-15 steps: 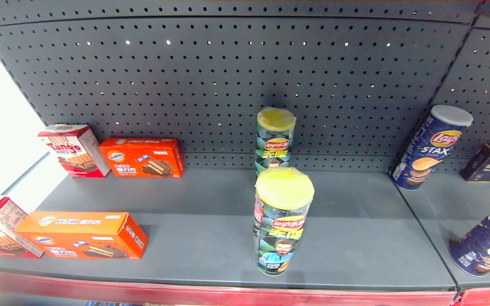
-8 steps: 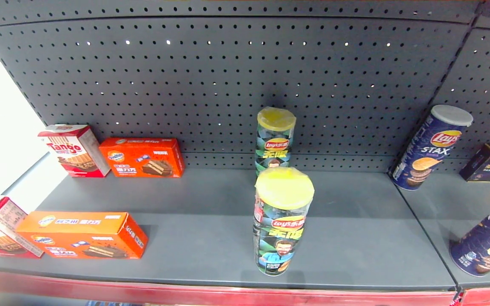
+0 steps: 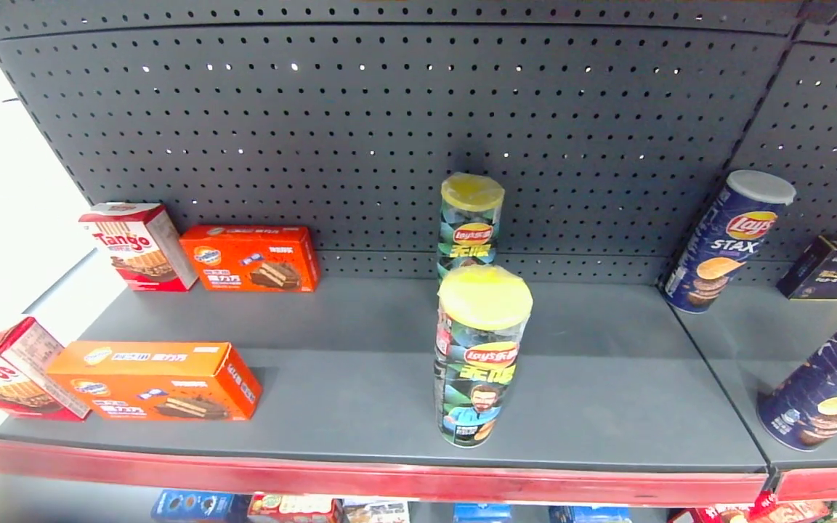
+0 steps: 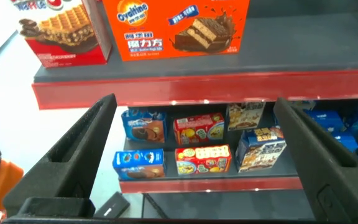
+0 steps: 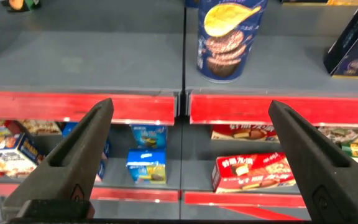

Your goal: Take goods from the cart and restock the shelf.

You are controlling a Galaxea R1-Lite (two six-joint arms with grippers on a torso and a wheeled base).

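- Standing upright, long axis vertical, the chip can (image 3: 482, 356) sits centrally near the shelf (image 3: 607, 392) front.
- We see our left gripper (image 4: 194, 102) and right gripper (image 5: 191, 104) both wide open, empty.

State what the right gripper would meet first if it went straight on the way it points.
Probably the red shelf edge: the open right gripper frames it where two shelves join. Depth is unclear; slightly lower, it would pass under towards the boxes on the shelf below.
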